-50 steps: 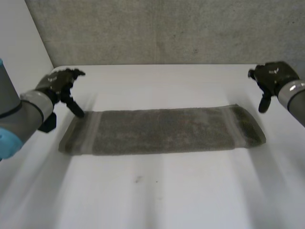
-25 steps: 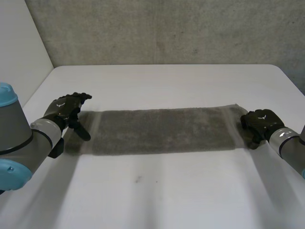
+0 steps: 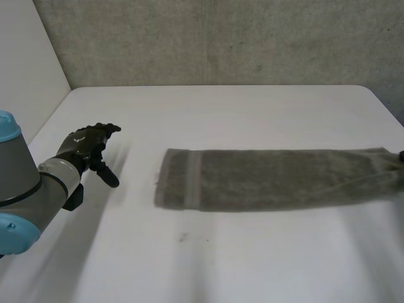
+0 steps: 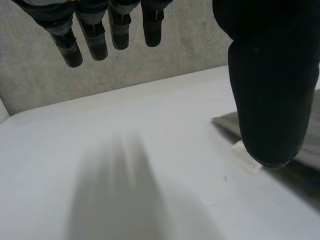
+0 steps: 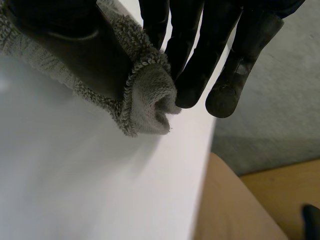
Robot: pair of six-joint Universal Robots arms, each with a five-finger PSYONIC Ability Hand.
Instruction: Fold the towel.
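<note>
Grey terry sits pinched in my right hand (image 5: pixel 200 50), thumb against fingers, which has dragged the towel (image 3: pixel 278 178) to the right edge of the table (image 3: pixel 221 113). My left hand (image 3: pixel 85 144), fingers loose and empty, now hovers well clear of the other end. No fold begun.

The towel (image 3: pixel 271 178) lies flat as a long strip across the table (image 3: pixel 208 113), reaching its right edge. The left hand (image 3: pixel 88 144), fingers loosely spread, is well apart from the towel's left end.
</note>
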